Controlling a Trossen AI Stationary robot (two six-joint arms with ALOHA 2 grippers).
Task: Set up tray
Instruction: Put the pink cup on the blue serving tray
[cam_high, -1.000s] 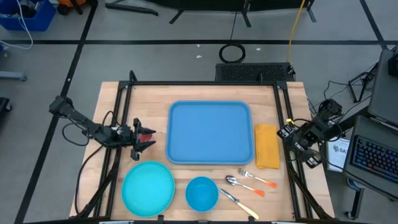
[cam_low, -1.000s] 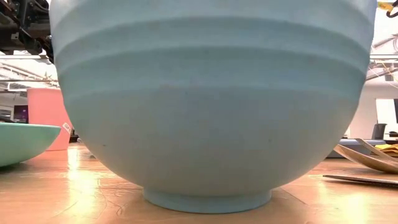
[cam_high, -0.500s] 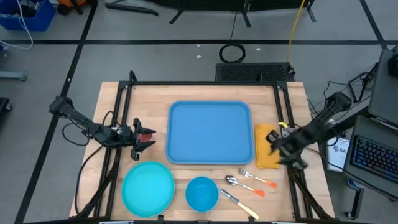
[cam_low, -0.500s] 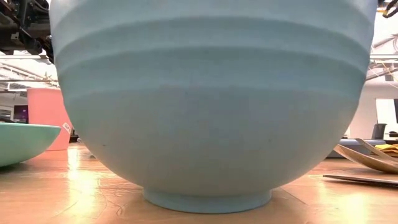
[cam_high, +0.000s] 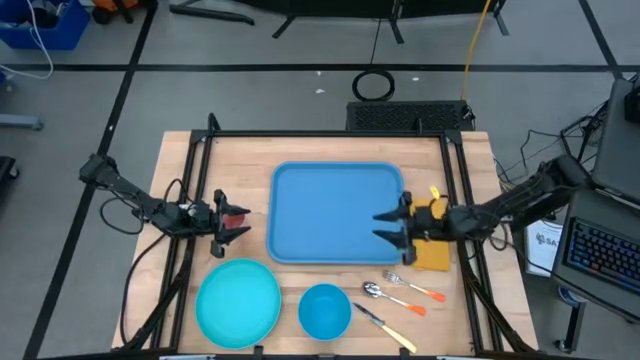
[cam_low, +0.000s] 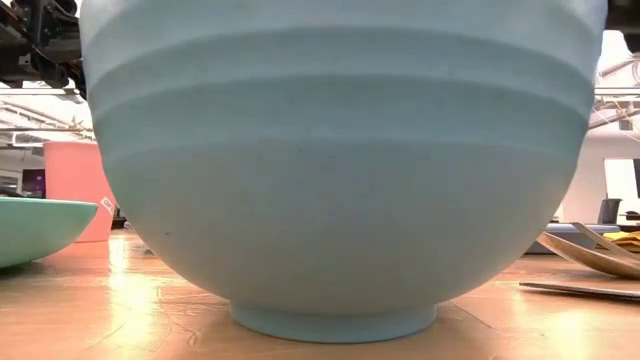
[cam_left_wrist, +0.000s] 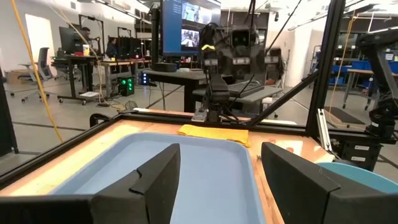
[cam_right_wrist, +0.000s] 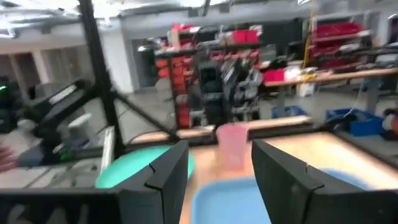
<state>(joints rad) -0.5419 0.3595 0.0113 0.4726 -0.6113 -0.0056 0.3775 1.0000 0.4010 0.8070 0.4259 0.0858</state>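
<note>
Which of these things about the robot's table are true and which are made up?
1. The tray has nothing on it. True.
2. The bowl sits on the plate. False: it stands beside the plate on the table.
3. The right gripper is over the tray's edge, by the yellow cloth, fingers open. True.
4. The left gripper holds the fork. False: it is open and holds nothing, left of the tray.
5. The spoon is inside the bowl. False: it lies on the table.

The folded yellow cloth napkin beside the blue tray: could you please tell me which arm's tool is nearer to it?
Right. The right tool hovers open at the tray's edge, its wrist over the folded yellow cloth napkin; the left tool waits open across the large blue plastic tray.
</note>
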